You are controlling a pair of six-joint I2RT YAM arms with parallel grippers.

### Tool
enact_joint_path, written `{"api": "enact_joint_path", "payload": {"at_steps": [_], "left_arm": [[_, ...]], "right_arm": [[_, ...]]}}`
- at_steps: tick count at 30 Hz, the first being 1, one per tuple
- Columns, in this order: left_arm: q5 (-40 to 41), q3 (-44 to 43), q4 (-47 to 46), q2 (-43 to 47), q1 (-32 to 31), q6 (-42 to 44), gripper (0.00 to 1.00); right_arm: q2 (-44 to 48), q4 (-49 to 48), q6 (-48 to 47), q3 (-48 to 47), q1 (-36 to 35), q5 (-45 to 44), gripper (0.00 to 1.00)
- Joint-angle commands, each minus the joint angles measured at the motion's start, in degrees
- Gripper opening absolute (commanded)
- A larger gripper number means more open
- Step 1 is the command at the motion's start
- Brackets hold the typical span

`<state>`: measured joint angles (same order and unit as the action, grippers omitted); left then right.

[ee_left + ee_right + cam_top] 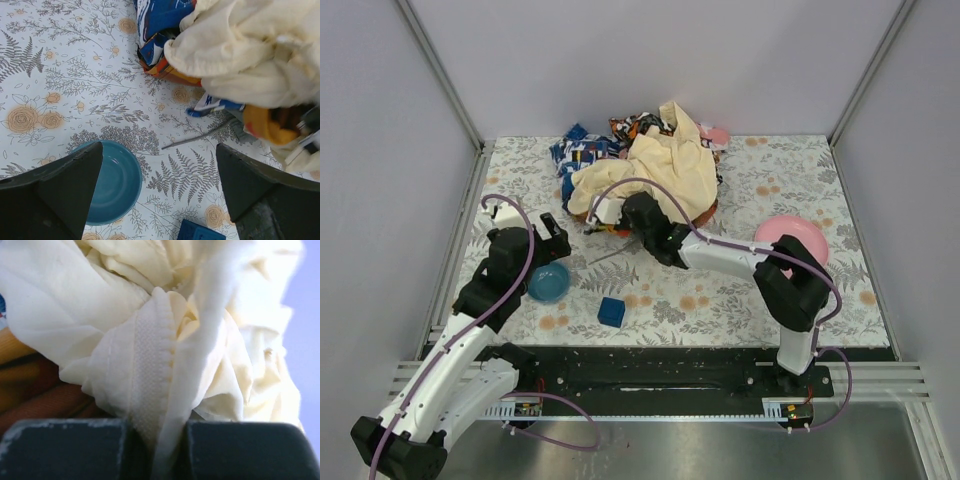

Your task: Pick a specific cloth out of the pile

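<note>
The pile (640, 165) lies at the back middle of the table, topped by the large cream cloth (655, 170), with a blue-and-white patterned cloth (575, 155) on its left. The dark grey cloth is hidden. My right gripper (625, 208) is at the pile's near edge, shut on a fold of the cream cloth (150, 340), which runs down between the jaws (155, 427). My left gripper (552, 238) hangs open over the table (160, 165), left of the pile and apart from it, holding nothing. Its view shows the cream cloth (250, 55) and the blue patterned cloth (160, 20).
A blue bowl (548, 282) (112, 182) sits under my left gripper. A small blue block (611, 312) (197, 232) lies near the front. A pink plate (792, 238) is at the right. A thin grey rod (195, 137) lies by the pile's near edge.
</note>
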<state>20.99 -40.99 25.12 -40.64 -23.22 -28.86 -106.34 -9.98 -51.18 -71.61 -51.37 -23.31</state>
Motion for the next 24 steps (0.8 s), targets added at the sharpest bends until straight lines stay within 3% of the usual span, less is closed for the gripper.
{"api": "enact_joint_path", "payload": {"at_steps": [1,5,12,18,21,24], "left_arm": [[-1.1,-0.1,-3.2,-0.6,0.4,1.4,0.99],[-0.4,-0.9,-3.7,-2.2,0.3,1.9,0.99],[-4.0,-2.5,-7.9,-8.0,0.3,3.6,0.99],[-10.6,-6.5,-11.4,-16.9,0.3,4.2,0.99],[-15.9,-7.8,-15.1,-22.3,0.3,4.2,0.99],[-20.7,-11.2,-16.7,-29.5,0.3,4.1,0.99]], "right_arm": [[2.3,-17.7,-0.6,-10.5,4.3,-0.7,0.0],[-2.1,-16.7,1.5,-16.9,9.4,1.9,0.0],[-11.6,-8.9,13.5,-31.7,18.1,10.7,0.0],[-25.1,2.9,27.4,-47.8,23.9,18.2,0.0],[-32.1,9.0,34.8,-55.8,26.8,26.3,0.0],[-41.0,22.5,43.8,-69.1,29.2,34.0,0.0]]}}
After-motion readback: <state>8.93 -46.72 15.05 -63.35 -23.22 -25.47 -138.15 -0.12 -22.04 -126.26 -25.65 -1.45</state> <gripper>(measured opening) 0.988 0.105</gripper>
